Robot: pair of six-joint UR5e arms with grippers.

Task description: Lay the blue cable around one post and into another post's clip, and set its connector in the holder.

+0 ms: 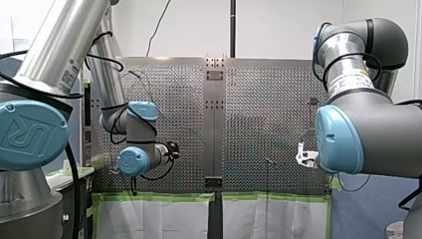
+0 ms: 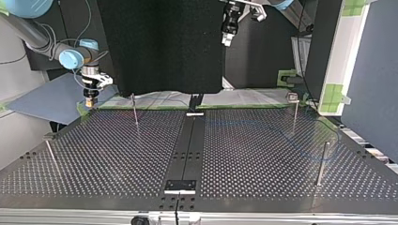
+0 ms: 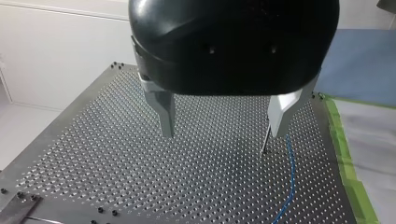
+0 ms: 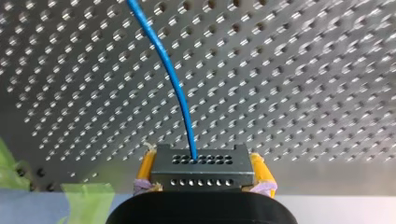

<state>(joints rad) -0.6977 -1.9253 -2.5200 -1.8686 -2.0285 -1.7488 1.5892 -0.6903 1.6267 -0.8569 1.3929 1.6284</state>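
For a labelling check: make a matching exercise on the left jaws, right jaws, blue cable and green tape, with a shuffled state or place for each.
1 left jaws
2 right jaws
3 blue cable
4 green tape

A along the edge of the table
B shut on the connector
C open, holding nothing
D runs out of the connector

Pairs: 1-C, 2-B, 3-D, 4-A

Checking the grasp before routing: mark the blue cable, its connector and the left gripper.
blue cable (image 4: 175, 84), right wrist view, its run ahead of the connector.
connector (image 4: 203, 170), right wrist view, middle of its dark face.
left gripper (image 3: 222, 134), left wrist view, midway between its open fingertips.
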